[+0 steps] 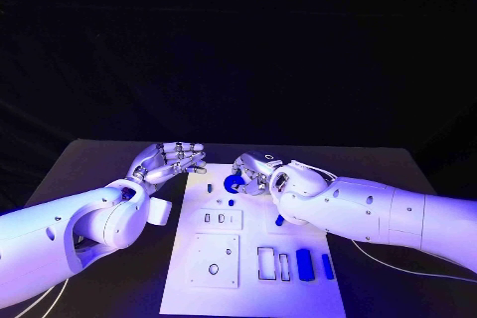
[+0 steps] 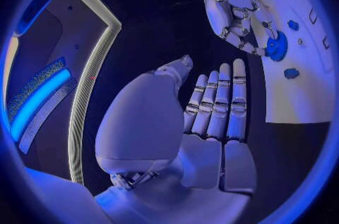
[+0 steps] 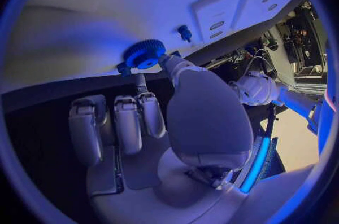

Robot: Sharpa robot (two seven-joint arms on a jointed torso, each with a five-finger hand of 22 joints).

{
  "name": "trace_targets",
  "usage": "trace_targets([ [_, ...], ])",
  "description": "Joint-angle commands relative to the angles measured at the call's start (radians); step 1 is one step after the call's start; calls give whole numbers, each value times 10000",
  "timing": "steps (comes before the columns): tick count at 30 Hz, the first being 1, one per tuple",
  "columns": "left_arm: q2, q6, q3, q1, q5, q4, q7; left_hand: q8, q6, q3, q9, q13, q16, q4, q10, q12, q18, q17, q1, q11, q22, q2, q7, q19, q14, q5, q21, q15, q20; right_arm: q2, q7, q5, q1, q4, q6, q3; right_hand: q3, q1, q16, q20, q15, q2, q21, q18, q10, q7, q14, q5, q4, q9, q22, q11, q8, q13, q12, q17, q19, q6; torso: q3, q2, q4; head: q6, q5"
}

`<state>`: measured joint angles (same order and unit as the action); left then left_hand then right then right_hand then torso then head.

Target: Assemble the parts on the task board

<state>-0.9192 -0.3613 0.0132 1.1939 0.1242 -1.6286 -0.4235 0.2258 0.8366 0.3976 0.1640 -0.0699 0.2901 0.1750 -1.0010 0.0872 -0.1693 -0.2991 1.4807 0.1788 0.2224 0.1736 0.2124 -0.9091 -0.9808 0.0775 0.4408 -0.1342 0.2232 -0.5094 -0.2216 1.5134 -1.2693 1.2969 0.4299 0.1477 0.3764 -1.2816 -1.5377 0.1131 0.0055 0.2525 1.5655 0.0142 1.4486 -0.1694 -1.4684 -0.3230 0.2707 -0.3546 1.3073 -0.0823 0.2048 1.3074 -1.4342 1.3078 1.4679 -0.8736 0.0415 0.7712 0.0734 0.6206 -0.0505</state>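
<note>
Board (image 1: 199, 290) lies mid-table before you, long side running away from you. Gear (image 1: 234, 183) sits on board's far end, right hand (image 1: 260, 172) touching it from right. Left hand (image 1: 169, 163) sits just off board's far left corner, over table (image 1: 89, 159). Your near right corner holds upright blocks (image 1: 304, 264) in row. Two plates (image 1: 216, 260) lie one behind other on board's left half.

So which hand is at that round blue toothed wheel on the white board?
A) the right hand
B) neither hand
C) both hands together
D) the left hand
A: the right hand has its thumb and fingers at the blue gear; the left hand hovers open beside the board.
</note>
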Motion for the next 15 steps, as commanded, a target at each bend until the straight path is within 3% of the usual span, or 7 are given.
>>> trace_targets([
  [1, 16, 169, -8, 13, 33, -10, -35, 13, -61, 32, 14, 11, -44, -9, 1, -58, -53, -14, -80, 69, 14, 0, 277, 87, 95, -52, 59, -7, 5, -24, 109, -88, 2, 16, -387, 5, -68, 145, -38, 57, 47, -47, 53, -142, 76, 52, -827, -110, 43, -26, 2635, 11, -31, 1327, -79, 1720, 1029, -84, -7, 4, -14, 8, -2],
  [11, 11, 156, -8, 13, 33, 1, -26, 6, -79, 33, 14, 13, -57, -11, 17, -74, -49, -25, -102, 78, 24, 0, 287, 122, 118, -53, 72, -16, 11, -97, 66, -149, 2, 1, -589, 15, -70, 180, -45, 50, 38, -82, 53, -142, 107, 66, -831, -143, 64, -42, 2635, 25, -7, 1360, -112, 1740, 1029, -149, -12, -1, -3, 14, -17],
  [15, 13, 157, -8, 13, 33, -2, -27, 1, -93, 35, 13, 14, -63, -11, 28, -84, -48, -32, -115, 84, 31, -3, 294, 141, 127, -53, 81, -21, 14, -198, 91, -163, 3, 59, -278, 17, -72, 212, -44, 47, 33, -103, 53, -142, 108, 72, -831, -150, 84, -46, 2635, 29, -3, 1361, -112, 1738, 1029, -169, -14, -3, 3, -6, -18],
])
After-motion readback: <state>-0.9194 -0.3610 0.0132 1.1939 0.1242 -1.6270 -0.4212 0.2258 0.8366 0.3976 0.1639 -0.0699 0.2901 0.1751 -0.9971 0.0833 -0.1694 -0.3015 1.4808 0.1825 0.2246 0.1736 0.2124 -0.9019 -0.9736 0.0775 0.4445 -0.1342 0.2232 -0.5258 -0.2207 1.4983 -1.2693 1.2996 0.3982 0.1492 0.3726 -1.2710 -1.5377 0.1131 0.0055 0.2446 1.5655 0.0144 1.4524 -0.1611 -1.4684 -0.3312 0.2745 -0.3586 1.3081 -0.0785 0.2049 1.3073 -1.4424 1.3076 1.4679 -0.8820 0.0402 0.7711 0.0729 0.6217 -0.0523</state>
